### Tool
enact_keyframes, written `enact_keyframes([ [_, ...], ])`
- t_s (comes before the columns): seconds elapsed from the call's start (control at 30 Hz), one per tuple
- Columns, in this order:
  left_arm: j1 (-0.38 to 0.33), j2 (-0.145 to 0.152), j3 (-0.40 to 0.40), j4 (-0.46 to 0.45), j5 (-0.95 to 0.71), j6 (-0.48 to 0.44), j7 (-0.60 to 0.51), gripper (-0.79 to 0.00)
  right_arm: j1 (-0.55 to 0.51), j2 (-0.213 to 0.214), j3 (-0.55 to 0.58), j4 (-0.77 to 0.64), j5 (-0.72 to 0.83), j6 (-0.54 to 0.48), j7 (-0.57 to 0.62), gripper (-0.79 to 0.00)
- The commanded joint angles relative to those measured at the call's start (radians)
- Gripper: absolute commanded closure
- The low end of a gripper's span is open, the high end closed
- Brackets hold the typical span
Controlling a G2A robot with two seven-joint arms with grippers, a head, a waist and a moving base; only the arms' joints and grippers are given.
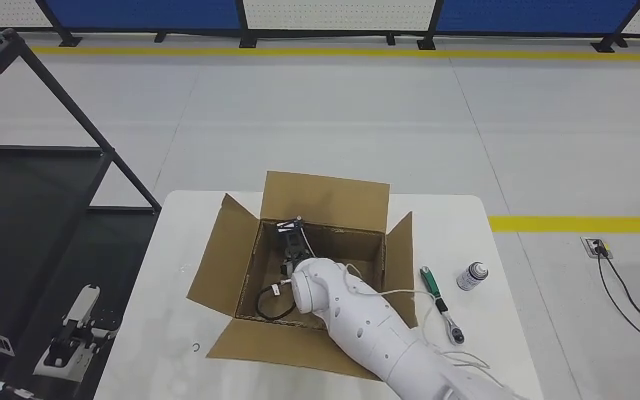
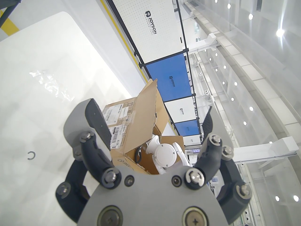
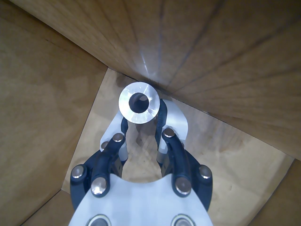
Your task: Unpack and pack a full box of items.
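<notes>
An open cardboard box stands in the middle of the white table, flaps spread outward. My right arm goes down into it, and my right gripper sits near the box's far-left inner corner. In the right wrist view the right gripper is shut on a silver metal tube, held end-on close to the cardboard wall. A black cable loops from the arm's wrist in the box. My left gripper hangs open and empty beside the table, facing the box from its labelled side.
A green-handled ratchet wrench and a small spray can lie on the table right of the box. A small C-shaped ring and a clear plastic scrap lie on the tabletop left of it. A black frame stands off the table's left.
</notes>
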Motion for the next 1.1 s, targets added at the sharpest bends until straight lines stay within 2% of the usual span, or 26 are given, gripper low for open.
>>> enact_keyframes([
  [0.0,0.0,0.0,0.001,0.0,0.002,-0.002,-0.002,-0.785,-0.001,-0.004,0.004,0.008,-0.002,-0.002,-0.005,-0.086],
  [0.1,0.001,-0.001,0.002,0.0,0.004,-0.003,-0.003,-0.785,-0.003,-0.01,0.01,0.014,-0.01,-0.003,-0.01,0.0],
  [0.4,-0.009,-0.001,0.015,-0.001,0.018,-0.001,-0.008,-0.785,-0.02,-0.007,0.035,-0.005,-0.049,-0.005,0.002,0.0],
  [0.63,-0.023,0.0,0.029,-0.003,0.034,0.01,-0.013,-0.785,-0.048,0.013,0.065,-0.052,-0.091,-0.011,0.03,0.0],
  [1.07,-0.045,0.002,0.047,-0.004,0.057,0.032,-0.018,-0.785,-0.15,0.068,0.126,-0.256,-0.234,-0.004,0.082,0.0],
])
